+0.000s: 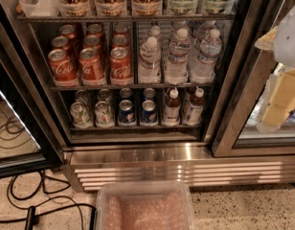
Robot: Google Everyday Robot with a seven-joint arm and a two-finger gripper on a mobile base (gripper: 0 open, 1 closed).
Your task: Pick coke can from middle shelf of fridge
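The fridge (186, 169) stands open, with a ribbed steel grille at its base. On the middle shelf (133, 86) several red coke cans stand in three columns at the left. The front row is one can (61, 67), a second (91, 65) and a third (121, 65). My gripper (277, 104), white and yellowish, hangs at the far right in front of the closed glass door. It is well to the right of the cans and outside the fridge.
Water bottles (178, 56) fill the right of the middle shelf. Below stand silver-green cans (81, 114), Pepsi cans (127, 111) and small bottles (171, 107). Tall cans in clear bins (109, 1) sit above. A clear plastic bin (145, 207) and black cables (23, 195) lie on the floor.
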